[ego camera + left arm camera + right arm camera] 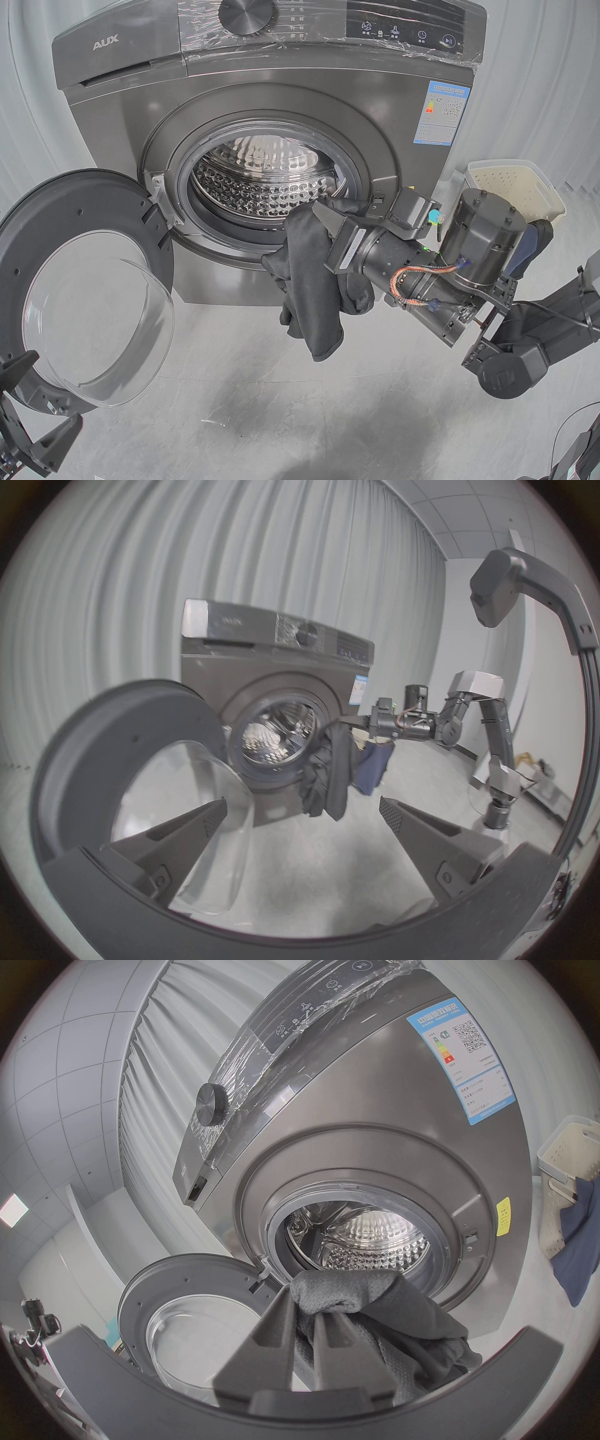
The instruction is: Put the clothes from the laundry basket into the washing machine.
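Clothes in sight number two: a dark grey garment (312,281) and a blue garment (530,245). The dark grey garment hangs from the right gripper (306,1316), whose fingers (350,1360) are closed on a fold of it. It is held in the air just in front of the lower rim of the washing machine (250,81) opening, with its loose end dangling down over the front panel above the floor (250,406). No part of it appears to be inside the drum (262,175), and the part of the drum that can be seen holds no laundry.

The door (81,281) is swung fully open to the robot's left, so the way in is clear. The left gripper (301,802) sits low near the door with its fingers spread apart and nothing between them.

The laundry basket (519,181) stands on the floor beside the machine on the robot's right. The blue garment is draped over its near edge, and the rest of the basket's inside looks bare as far as it shows.

By my judgement the task is around its midpoint. One piece is lifted out and carried to the opening, but it is not yet pushed in and let go. After that, the blue piece remains to be fetched and loaded.
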`<state>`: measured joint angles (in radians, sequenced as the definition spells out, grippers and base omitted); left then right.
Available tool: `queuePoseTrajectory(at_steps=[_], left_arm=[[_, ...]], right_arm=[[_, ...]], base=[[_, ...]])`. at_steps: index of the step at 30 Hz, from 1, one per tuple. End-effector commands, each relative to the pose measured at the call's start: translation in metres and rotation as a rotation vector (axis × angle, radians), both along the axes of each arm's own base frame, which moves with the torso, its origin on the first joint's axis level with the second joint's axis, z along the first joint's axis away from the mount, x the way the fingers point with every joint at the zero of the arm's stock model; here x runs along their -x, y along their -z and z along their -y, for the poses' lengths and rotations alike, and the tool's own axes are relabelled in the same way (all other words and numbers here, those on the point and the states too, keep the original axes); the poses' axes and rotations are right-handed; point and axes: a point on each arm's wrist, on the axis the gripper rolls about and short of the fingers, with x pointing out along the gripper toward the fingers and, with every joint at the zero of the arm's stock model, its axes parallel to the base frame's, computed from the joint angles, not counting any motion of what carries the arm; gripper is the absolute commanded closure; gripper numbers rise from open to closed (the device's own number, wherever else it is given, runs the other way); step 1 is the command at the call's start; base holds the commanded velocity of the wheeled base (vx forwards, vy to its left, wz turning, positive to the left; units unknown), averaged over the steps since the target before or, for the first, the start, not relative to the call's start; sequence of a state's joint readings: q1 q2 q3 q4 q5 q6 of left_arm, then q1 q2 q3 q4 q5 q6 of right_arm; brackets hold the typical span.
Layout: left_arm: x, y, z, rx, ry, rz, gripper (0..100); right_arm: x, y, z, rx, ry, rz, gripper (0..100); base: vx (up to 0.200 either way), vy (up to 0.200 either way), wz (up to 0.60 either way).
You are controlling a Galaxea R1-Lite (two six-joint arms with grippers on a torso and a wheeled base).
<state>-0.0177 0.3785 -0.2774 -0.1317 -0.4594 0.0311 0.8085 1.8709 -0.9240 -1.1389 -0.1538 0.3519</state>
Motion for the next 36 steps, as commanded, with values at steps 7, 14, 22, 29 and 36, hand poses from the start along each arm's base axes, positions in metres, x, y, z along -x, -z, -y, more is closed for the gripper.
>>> queuePoseTrajectory(at_steps=[7, 14, 22, 29, 36], left_arm=[[-0.127, 0.009, 0.054, -0.088, 0.395, -0.381, 0], [-0.168, 0.033, 0.092, -0.102, 0.471, -0.414, 0], [-0.199, 0.056, 0.124, -0.100, 0.520, -0.514, 0], [-0.221, 0.065, 0.141, -0.054, 0.510, -0.584, 0], [-0.242, 0.080, 0.149, -0.062, 0.487, -0.610, 0]], right_arm=[[-0.003, -0.017, -0.030, -0.067, -0.088, 0.082, 100], [-0.001, -0.025, -0.033, -0.089, -0.100, 0.103, 100], [0.015, -0.032, -0.034, -0.101, -0.126, 0.107, 100], [0.018, -0.032, -0.036, -0.098, -0.122, 0.109, 100], [0.019, -0.032, -0.036, -0.098, -0.119, 0.107, 100]], base=[[0.000, 0.000, 0.00], [0.000, 0.000, 0.00], [0.000, 0.000, 0.00], [0.000, 0.000, 0.00], [0.000, 0.000, 0.00]])
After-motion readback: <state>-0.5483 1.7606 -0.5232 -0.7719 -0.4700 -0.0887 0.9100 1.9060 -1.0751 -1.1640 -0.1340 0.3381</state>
